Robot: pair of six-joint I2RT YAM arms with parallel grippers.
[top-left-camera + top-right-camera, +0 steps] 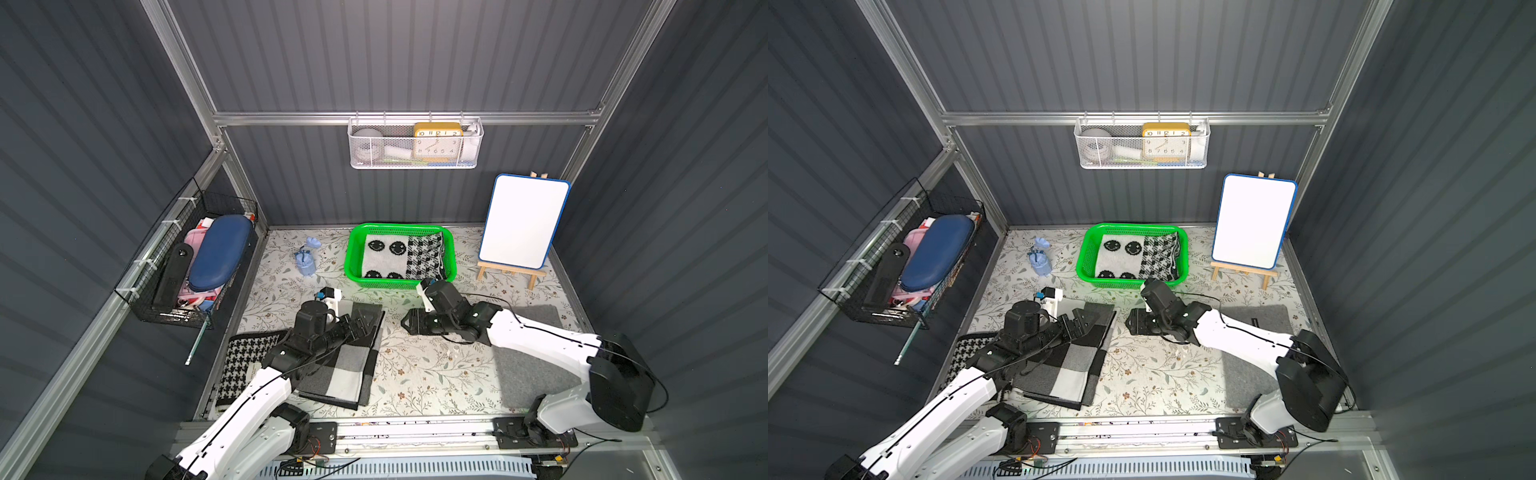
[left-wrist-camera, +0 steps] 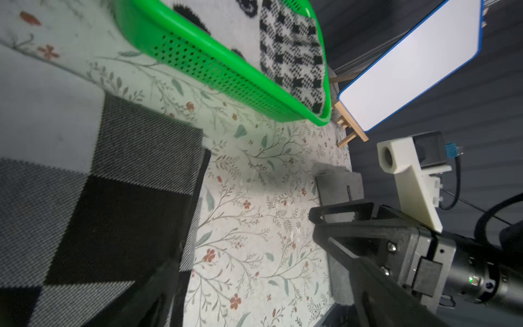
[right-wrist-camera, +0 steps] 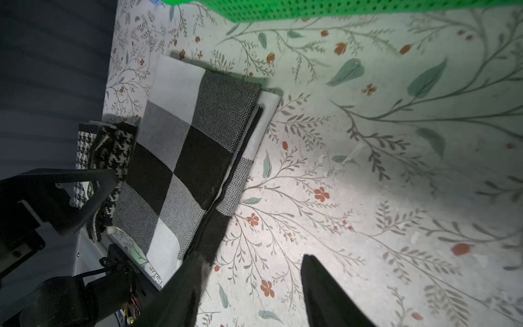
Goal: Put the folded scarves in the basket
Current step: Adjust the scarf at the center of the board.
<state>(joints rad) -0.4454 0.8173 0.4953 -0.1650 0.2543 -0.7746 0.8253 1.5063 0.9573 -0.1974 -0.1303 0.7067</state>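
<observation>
Step in hand: grab checked folded scarf [image 1: 349,365], flat on bench [image 1: 419,374], at 6 o'clock of green basket [image 1: 386,283]. L claw [image 1: 366,322] spread wide above its far end, nothing gripped. R claw [image 1: 409,322] part-open, empty, just beside its 3 o'clock edge. Long axis approx 12–6, tilted slightly 1–7, w/ stacked fold edges facing 3. Best to pinch all layers there, lift level, clear rim, lay atop smiley scarf [image 1: 386,253].

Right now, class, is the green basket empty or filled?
Filled: a folded smiley-and-houndstooth scarf lies inside the basket, covering most of its floor.
</observation>
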